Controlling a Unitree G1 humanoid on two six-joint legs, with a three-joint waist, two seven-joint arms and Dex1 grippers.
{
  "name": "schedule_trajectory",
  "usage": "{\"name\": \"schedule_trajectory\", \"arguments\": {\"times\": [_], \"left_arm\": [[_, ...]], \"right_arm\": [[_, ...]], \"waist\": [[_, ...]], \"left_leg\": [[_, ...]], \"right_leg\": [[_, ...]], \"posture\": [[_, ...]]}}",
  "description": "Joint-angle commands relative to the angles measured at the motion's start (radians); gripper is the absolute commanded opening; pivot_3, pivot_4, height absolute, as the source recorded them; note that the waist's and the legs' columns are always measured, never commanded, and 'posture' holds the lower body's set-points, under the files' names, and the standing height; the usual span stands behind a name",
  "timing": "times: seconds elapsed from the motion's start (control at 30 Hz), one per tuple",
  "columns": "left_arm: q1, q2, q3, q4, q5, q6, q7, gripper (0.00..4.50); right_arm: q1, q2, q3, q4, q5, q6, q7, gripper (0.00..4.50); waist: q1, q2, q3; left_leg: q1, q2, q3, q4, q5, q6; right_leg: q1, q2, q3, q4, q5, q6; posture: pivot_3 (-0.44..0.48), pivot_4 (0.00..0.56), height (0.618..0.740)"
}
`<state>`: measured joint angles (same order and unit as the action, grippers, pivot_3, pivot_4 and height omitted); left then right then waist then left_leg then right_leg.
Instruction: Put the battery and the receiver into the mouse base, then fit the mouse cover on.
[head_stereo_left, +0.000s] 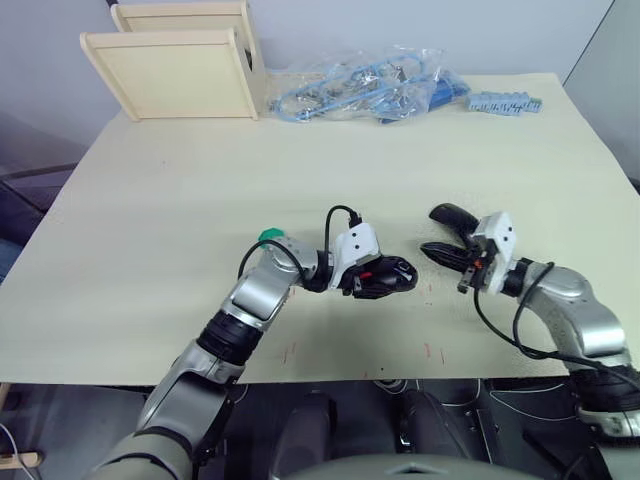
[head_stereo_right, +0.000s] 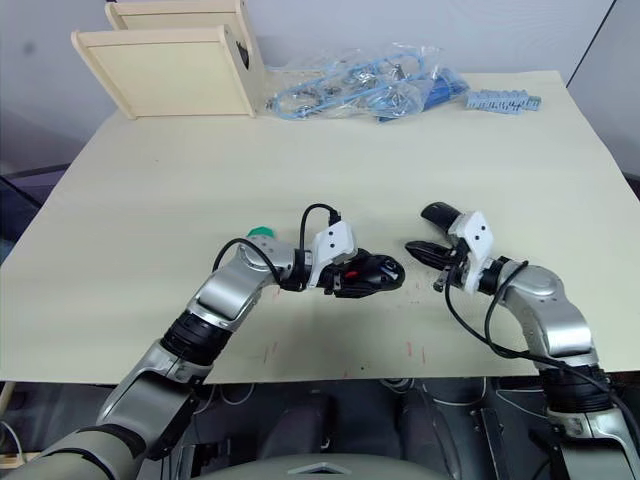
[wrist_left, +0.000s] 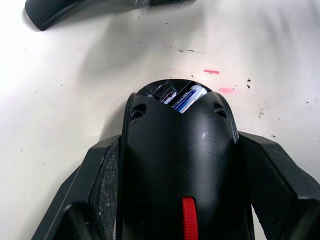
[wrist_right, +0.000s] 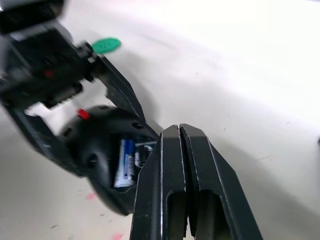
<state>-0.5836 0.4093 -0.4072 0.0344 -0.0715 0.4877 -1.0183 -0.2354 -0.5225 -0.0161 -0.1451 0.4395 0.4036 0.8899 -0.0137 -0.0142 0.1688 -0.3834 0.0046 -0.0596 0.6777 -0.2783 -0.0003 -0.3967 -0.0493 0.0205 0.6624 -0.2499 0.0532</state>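
Each arm has silver-grey rounded links with black ribbed joints and a white boxy wrist housing just behind its claw. The left claw (head_stereo_left: 385, 276) and right claw (head_stereo_left: 437, 251) each have two flat black fingers (wrist_right: 200, 165), matte and angular. Black cables loop from behind each white housing back along the forearm.

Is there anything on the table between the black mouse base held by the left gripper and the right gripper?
No. In the left eye view, only bare cream table separates the black mouse base from the right gripper.
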Motion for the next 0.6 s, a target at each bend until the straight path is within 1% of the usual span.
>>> {"name": "schedule_trajectory", "arguments": {"times": [0.03, 0.2, 0.23, 0.27, 0.3, 0.33, 0.37, 0.4, 0.43, 0.5, 0.57, 0.6], "left_arm": [[0.001, 0.003, -0.003, -0.002, 0.007, -0.011, 0.004, 2.91], [0.001, 0.007, 0.005, 0.005, 0.005, -0.021, 0.002, 2.91], [0.001, 0.002, 0.019, -0.001, -0.010, -0.012, 0.003, 3.41], [0.001, 0.002, 0.028, -0.006, -0.018, -0.011, 0.004, 3.96], [0.004, -0.001, 0.041, -0.014, -0.031, -0.004, 0.006, 4.39], [0.005, -0.004, 0.054, -0.023, -0.044, 0.006, 0.009, 4.50], [0.007, -0.004, 0.064, -0.032, -0.053, 0.014, 0.013, 4.50], [0.011, -0.001, 0.078, -0.047, -0.066, 0.023, 0.013, 4.50], [0.015, 0.005, 0.089, -0.060, -0.077, 0.030, 0.011, 4.50], [0.027, 0.026, 0.104, -0.092, -0.095, 0.041, 0.001, 4.50], [0.049, 0.055, 0.125, -0.131, -0.121, 0.056, -0.014, 4.50], [0.065, 0.073, 0.142, -0.157, -0.142, 0.071, -0.023, 4.50]], "right_arm": [[0.032, -0.045, -0.046, -0.099, 0.050, 0.027, 0.018, 0.04], [0.104, -0.120, -0.103, -0.157, 0.089, 0.044, 0.046, 0.04], [0.121, -0.136, -0.119, -0.166, 0.106, 0.052, 0.056, 0.28], [0.138, -0.154, -0.127, -0.175, 0.112, 0.051, 0.071, 0.57], [0.156, -0.171, -0.135, -0.182, 0.118, 0.051, 0.086, 0.92], [0.172, -0.184, -0.146, -0.190, 0.131, 0.056, 0.096, 1.41], [0.186, -0.193, -0.157, -0.195, 0.141, 0.057, 0.103, 1.99], [0.206, -0.204, -0.174, -0.201, 0.152, 0.056, 0.111, 2.46], [0.223, -0.213, -0.188, -0.206, 0.159, 0.053, 0.119, 3.10], [0.254, -0.228, -0.216, -0.212, 0.169, 0.045, 0.135, 3.95], [0.285, -0.241, -0.248, -0.220, 0.182, 0.040, 0.147, 4.39], [0.303, -0.247, -0.268, -0.225, 0.187, 0.036, 0.152, 4.39]], "waist": [[0.000, 0.000, 0.000], [0.000, 0.000, 0.000], [0.001, 0.000, 0.000], [0.001, 0.000, 0.001], [0.001, 0.000, 0.001], [0.000, 0.000, 0.001], [-0.001, 0.000, 0.001], [-0.003, 0.000, 0.001], [-0.002, 0.000, 0.001], [-0.002, 0.000, 0.001], [-0.002, 0.001, 0.001], [-0.002, 0.001, 0.001]], "left_leg": [[0.000, 0.000, 0.000, 0.000, 0.000, 0.000], [0.000, 0.000, 0.000, 0.000, 0.000, 0.000], [0.000, 0.000, 0.000, 0.000, 0.000, 0.000], [0.000, 0.000, 0.000, 0.000, 0.000, 0.000], [0.000, 0.000, 0.000, 0.000, 0.000, 0.000], [0.000, 0.000, 0.000, 0.000, 0.000, 0.000], [0.000, 0.000, 0.000, 0.000, 0.000, 0.000], [0.000, 0.000, 0.000, -0.001, 0.000, 0.000], [0.000, 0.000, 0.000, -0.001, 0.000, 0.000], [0.000, 0.000, 0.000, -0.001, 0.000, 0.000], [0.000, 0.000, 0.000, -0.001, 0.000, 0.000], [0.000, 0.000, 0.000, -0.002, 0.000, 0.000]], "right_leg": [[0.000, 0.000, 0.000, 0.000, 0.000, 0.000], [0.000, 0.000, 0.000, 0.000, 0.000, 0.000], [0.000, 0.000, 0.000, 0.000, 0.000, 0.000], [0.000, 0.000, 0.000, -0.001, 0.000, 0.000], [0.000, 0.000, 0.000, -0.001, 0.000, 0.000], [0.000, 0.000, 0.000, -0.001, 0.000, 0.000], [0.000, 0.000, 0.000, -0.001, 0.000, 0.000], [0.000, 0.000, 0.000, 0.000, 0.000, 0.000], [0.000, 0.000, 0.000, 0.000, 0.000, 0.000], [0.000, 0.000, 0.000, 0.000, 0.000, 0.000], [0.000, 0.000, 0.000, -0.001, 0.000, 0.000], [0.000, 0.000, 0.000, -0.001, 0.000, 0.000]], "posture": [[0.000, 0.150, 0.740], [0.000, 0.150, 0.740], [0.000, 0.150, 0.740], [0.000, 0.150, 0.740], [0.000, 0.150, 0.740], [0.000, 0.150, 0.740], [0.000, 0.150, 0.740], [0.000, 0.150, 0.740], [0.000, 0.150, 0.740], [0.000, 0.150, 0.740], [0.000, 0.150, 0.740], [0.000, 0.150, 0.740]]}}
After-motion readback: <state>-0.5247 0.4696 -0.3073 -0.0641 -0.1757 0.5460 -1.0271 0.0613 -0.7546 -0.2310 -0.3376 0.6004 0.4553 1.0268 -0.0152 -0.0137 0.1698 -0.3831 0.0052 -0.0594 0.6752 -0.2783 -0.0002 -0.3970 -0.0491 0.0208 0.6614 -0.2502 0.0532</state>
